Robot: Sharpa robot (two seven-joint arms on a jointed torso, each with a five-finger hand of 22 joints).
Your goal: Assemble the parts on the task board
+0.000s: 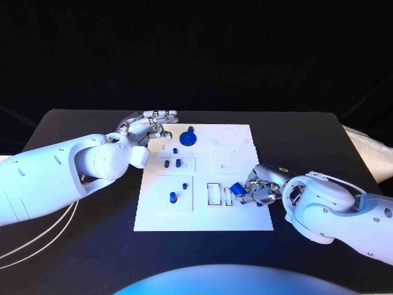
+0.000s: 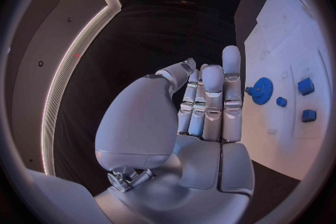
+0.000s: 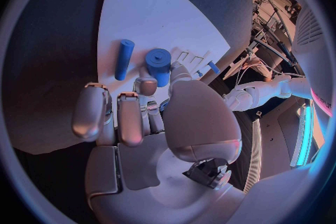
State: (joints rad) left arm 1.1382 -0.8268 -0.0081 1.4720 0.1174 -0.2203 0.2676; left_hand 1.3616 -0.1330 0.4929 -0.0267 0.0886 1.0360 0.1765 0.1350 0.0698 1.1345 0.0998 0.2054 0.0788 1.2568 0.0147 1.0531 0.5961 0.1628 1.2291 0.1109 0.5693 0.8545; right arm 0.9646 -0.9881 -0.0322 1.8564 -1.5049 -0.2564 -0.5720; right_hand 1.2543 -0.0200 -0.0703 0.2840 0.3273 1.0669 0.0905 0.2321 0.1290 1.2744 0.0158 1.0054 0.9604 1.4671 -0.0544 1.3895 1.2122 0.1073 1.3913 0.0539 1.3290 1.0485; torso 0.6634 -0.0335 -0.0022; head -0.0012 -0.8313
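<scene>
Left hand (image 1: 148, 126): rests at the far left corner of the task board (image 1: 250, 215), fingers straight and side by side, empty, nothing pinched. The blue gear (image 1: 188, 137) stands on the board just to its right, near the fingertips; the left wrist view shows the gear (image 2: 262, 90) apart from the fingers.

Mid-board: small blue parts (image 1: 169, 164) sit in the left-hand pockets, another blue part (image 1: 172, 196) nearer the robot.

Right hand (image 1: 256, 192): at the board's near right edge, fingers curled about a blue cylinder (image 1: 238, 188). In the right wrist view the cylinder (image 3: 158, 65) stands at the fingertips, its axis pointing away from the palm; a thin blue rod (image 3: 123, 59) lies flat beside it, just apart.

Judgement: the right hand is far nearer the cylinder, and the white slots (image 1: 214, 195) lie just left of it.

Unclear: whether the fingers truly clamp the cylinder or only touch it; contact is hidden behind the thumb.
</scene>
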